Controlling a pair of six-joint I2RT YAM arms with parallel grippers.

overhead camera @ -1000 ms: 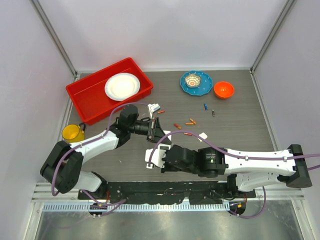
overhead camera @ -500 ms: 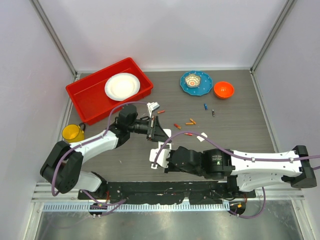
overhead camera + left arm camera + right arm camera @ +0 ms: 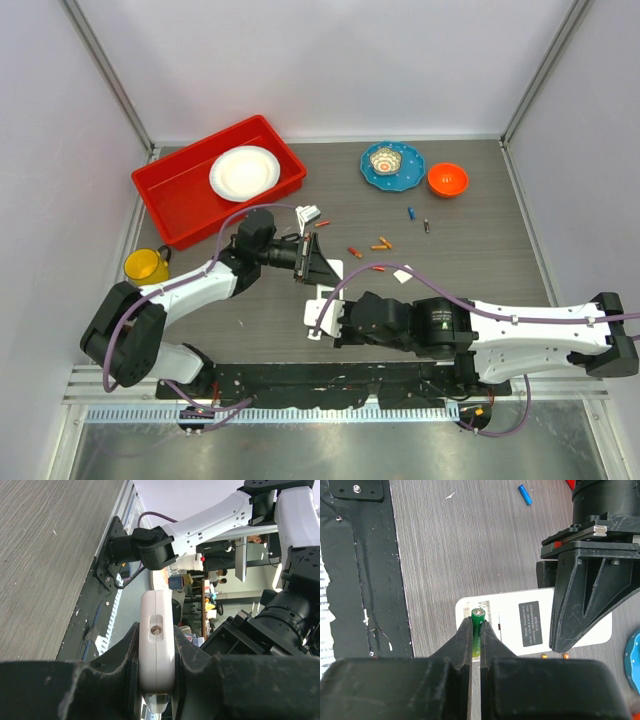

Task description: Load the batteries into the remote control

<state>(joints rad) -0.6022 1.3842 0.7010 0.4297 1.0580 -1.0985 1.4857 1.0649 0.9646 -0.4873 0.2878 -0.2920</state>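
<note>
Right wrist view: my right end effector is clenched on 1 green battery. The battery's tip sits at the open bay at one end of the remote control — I cannot tell whether it touches. My left end effector is clamped on the remote's other end, labelled white back facing my right wrist camera. 1 blue battery lies loose on the worktop — other batteries lie scattered beyond the remote.
</note>
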